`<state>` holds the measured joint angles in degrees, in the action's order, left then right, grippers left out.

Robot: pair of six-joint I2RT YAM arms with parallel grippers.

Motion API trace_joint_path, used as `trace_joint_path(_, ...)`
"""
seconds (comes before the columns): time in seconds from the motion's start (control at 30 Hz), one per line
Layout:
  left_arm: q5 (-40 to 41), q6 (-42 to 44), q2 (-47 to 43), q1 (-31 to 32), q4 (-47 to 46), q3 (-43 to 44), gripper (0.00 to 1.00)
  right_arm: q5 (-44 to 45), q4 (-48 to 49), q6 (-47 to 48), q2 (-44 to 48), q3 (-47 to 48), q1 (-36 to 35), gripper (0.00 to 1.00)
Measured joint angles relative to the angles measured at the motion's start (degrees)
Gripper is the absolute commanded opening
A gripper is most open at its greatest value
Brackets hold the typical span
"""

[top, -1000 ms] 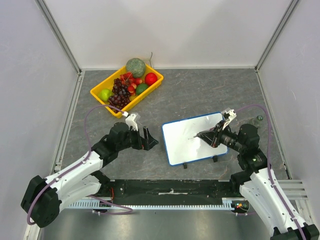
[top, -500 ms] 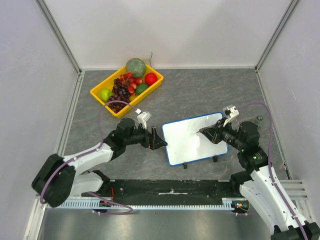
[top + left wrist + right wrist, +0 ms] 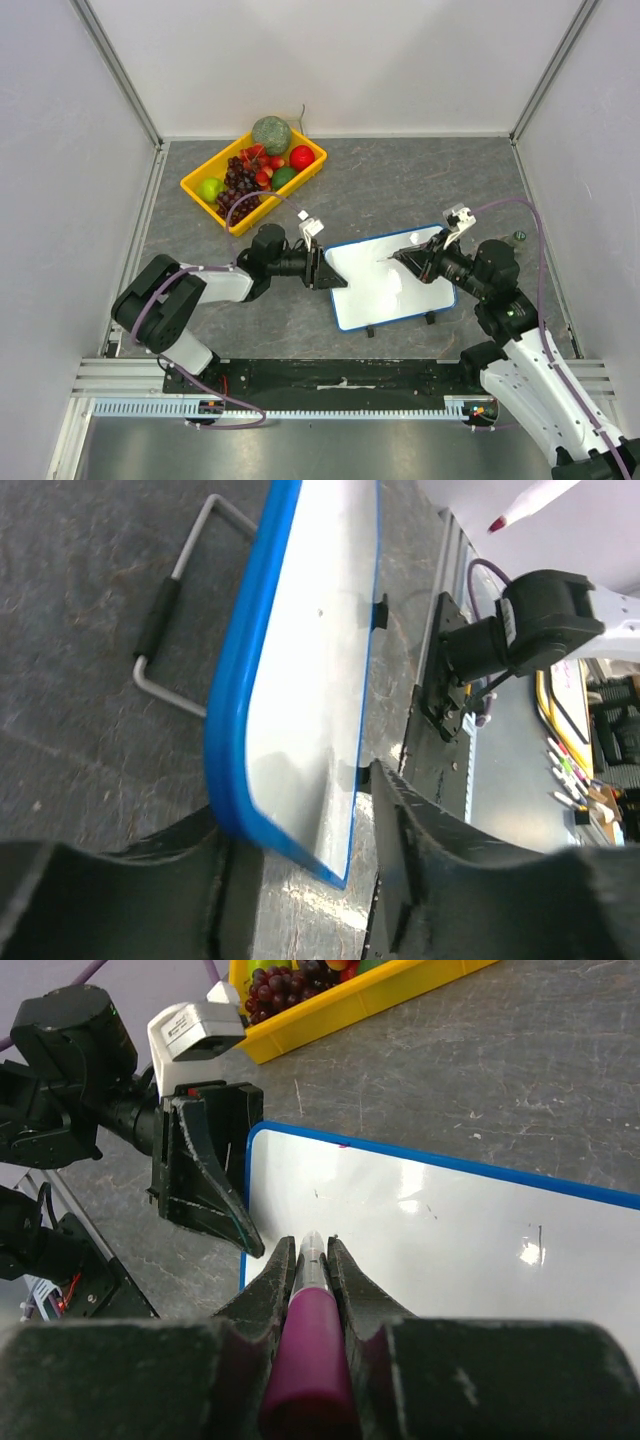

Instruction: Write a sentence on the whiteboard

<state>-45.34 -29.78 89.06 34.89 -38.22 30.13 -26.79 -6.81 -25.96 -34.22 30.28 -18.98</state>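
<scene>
1. Broadly, the grey bench (image 3: 420, 180) carries everything, with white walls on three sides.
2. Right of the bench's middle lies the whiteboard (image 3: 375, 295), between the two arms and turned a little askew. Its blue rim runs all round, and its face shows white with patches of glare.
3. A yellow bin (image 3: 380, 1000) sits at the back left, well apart from the board. It holds dark grapes and round green and red fruit.
4. The left end effector (image 3: 332, 270) is at the board's left rim. Its jaws stand apart, and the left wrist view shows one finger on each side of the blue edge. Whether either finger presses on the rim I cannot tell.
5. The right end effector (image 3: 312, 1250) hangs over the board's right part, its fingers closed tight on a marker (image 3: 305, 1360).
6. The marker's purple barrel is pinched between those fingers. Its tip points across the white face toward the left end effector. Whether the tip touches the board I cannot tell.
7. A bent wire foot (image 3: 160, 620) with a black sleeve lies on the bench beside the board's rim in the left wrist view.
</scene>
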Motion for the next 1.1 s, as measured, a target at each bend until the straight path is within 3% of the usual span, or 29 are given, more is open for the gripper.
trace_joint_path(0.2, -5.29, 0.81, 3.43, -0.98, -0.72, 3.63, 0.15, 3.48, 0.13, 0.31, -0.79, 0.04, -3.96, 0.00)
trace_joint_path(0.3, -8.79, 1.11, 4.79, -2.19, 1.36, 5.35, 0.08, 5.51, 0.26, 0.72, -1.51, 0.13, -6.29, 0.00)
trace_joint_path(0.57, -14.32, 4.81, 6.93, -4.00, 10.25, 10.80, 0.07, 10.75, 1.53, 3.02, -5.07, 0.68, -12.94, 0.00)
trace_joint_path(0.63, -14.82, 6.23, 7.04, -4.13, 13.03, 12.37, 0.11, 11.91, 2.12, 3.41, -5.42, 0.68, -14.01, 0.00)
trace_joint_path(0.9, -14.80, 9.31, 7.26, -4.17, 17.86, 13.53, 0.45, 15.45, 4.15, 3.98, -5.77, 0.68, -16.57, 0.00)
trace_joint_path(1.1, -13.33, 9.14, 5.53, -4.17, 17.38, 10.58, 0.61, 17.68, 5.92, 4.39, -6.21, 0.68, -18.91, 0.00)
